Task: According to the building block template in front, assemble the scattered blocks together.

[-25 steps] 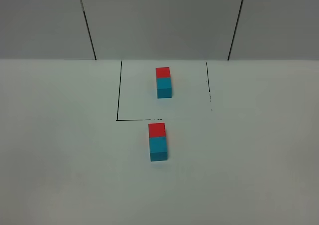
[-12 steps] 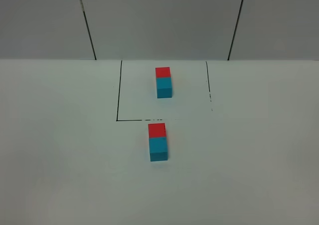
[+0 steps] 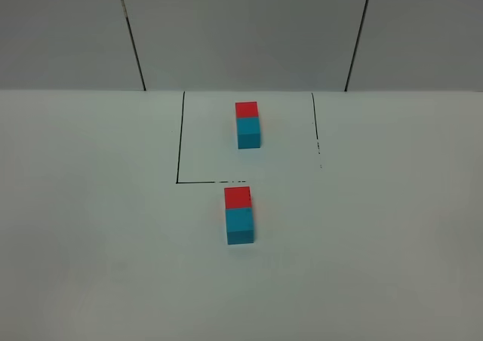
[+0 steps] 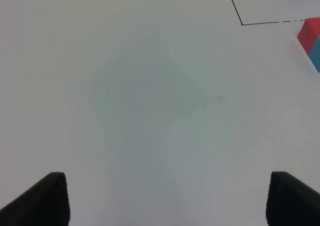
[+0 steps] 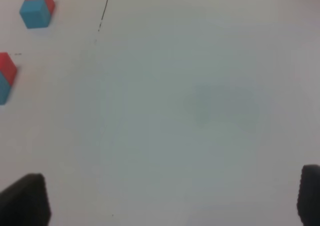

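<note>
The building block template (image 3: 247,124), a red cube joined to a cyan one, stands inside the black-lined rectangle at the back; it also shows in the right wrist view as the template (image 5: 37,7). In front of the line, the scattered red block (image 3: 238,197) and cyan block (image 3: 240,225) sit pressed together, red behind cyan. The red block (image 4: 309,33) peeks in at the left wrist view's edge. My left gripper (image 4: 162,201) hovers open over bare table, well apart from the blocks. My right gripper (image 5: 167,201) is open too, holding nothing. Neither gripper appears in the exterior high view.
The white table (image 3: 106,228) carries a black-lined rectangle (image 3: 180,141) around the template. A grey panelled wall (image 3: 241,32) rises behind the table's far edge.
</note>
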Motion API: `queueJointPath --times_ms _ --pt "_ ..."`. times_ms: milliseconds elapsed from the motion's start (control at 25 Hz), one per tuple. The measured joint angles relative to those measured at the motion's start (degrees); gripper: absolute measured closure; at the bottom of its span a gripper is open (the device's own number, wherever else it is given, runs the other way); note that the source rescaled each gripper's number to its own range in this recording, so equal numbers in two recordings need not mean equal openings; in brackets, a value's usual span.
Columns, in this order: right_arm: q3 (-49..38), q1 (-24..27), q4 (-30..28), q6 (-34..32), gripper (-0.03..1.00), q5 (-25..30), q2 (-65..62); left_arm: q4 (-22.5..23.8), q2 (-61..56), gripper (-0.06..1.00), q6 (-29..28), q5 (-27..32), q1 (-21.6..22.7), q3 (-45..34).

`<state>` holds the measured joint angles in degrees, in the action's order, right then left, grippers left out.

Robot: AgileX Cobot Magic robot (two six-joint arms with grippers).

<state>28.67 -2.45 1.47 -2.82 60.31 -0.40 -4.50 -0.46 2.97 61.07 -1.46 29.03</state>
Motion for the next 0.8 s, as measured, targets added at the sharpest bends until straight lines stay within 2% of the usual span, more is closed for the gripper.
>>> queueJointPath --times_ms 800 --pt "0.00 0.00 1.56 2.14 -0.03 0.00 0.00 0.00 0.00 0.27 0.00 0.01 0.00 0.00"
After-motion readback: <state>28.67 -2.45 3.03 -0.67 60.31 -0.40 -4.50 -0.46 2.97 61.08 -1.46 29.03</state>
